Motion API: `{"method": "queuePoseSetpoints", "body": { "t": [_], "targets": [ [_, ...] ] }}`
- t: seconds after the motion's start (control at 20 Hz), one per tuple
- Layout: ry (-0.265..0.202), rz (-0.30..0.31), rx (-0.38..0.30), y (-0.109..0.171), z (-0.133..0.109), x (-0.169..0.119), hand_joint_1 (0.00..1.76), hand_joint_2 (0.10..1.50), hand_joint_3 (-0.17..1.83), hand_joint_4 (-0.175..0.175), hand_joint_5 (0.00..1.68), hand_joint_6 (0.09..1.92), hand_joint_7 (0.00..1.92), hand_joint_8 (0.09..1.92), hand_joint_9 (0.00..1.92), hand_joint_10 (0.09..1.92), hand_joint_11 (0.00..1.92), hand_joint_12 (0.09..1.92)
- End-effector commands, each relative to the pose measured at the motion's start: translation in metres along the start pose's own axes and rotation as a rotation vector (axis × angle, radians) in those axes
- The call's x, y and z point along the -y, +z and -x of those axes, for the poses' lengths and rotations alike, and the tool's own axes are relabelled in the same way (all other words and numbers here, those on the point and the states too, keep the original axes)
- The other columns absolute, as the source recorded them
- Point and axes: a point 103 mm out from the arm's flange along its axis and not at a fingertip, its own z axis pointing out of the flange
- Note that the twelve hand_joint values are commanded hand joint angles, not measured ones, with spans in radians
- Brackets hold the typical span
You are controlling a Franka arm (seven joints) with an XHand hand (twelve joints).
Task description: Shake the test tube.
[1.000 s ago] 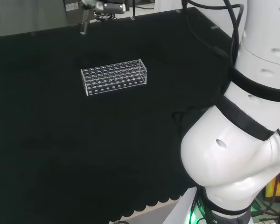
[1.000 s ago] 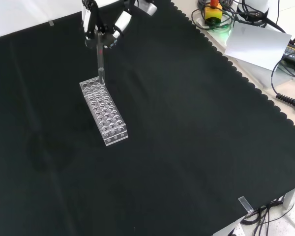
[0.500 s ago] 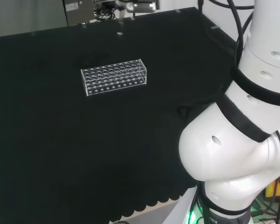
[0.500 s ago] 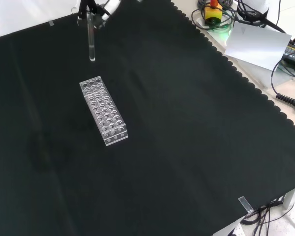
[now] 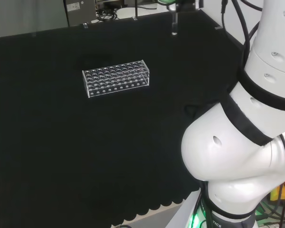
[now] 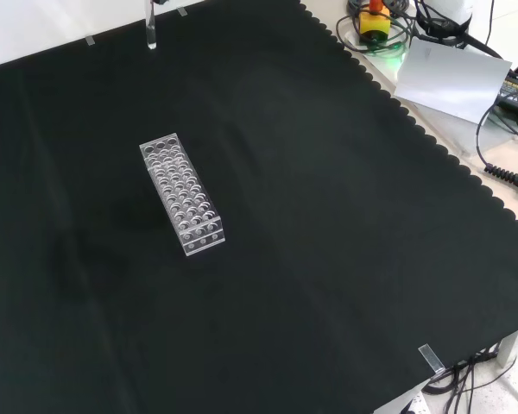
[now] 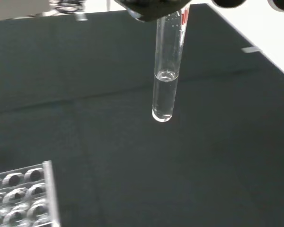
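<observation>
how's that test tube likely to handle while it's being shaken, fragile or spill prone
Probably fragile: the test tube looks like thin clear glass. Spilling seems unlikely with gentle shaking, since the clear liquid fills just its bottom part. It is smooth and narrow, so it may slip; it hangs clear of the rack.

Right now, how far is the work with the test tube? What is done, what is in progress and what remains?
Done: the test tube is out of the rack and hangs high above the cloth. In hand: the hand holds its top end, and clear liquid sits in its lower part. Left: whether the shaking is complete cannot be judged from this moment.
</observation>
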Motion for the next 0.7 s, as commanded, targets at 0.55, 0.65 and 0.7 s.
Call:
{"method": "queuePoseSetpoints", "body": {
  "t": [0.55,0.65,0.7],
  "targets": [
    [-0.319,-0.014,-0.138,-0.011,-0.167,0.038,1.23,1.05,-0.17,-0.175,1.38,0.34,1.74,0.38,1.7,0.46,1.23,0.86],
    [-0.379,-0.018,-0.154,-0.014,-0.195,0.049,1.23,1.05,-0.17,-0.175,1.38,0.34,1.74,0.38,1.7,0.46,1.23,0.86],
    [-0.405,-0.019,-0.164,-0.015,-0.207,0.054,1.23,1.05,-0.17,-0.175,1.38,0.34,1.74,0.38,1.7,0.46,1.23,0.86]
  ]
}}
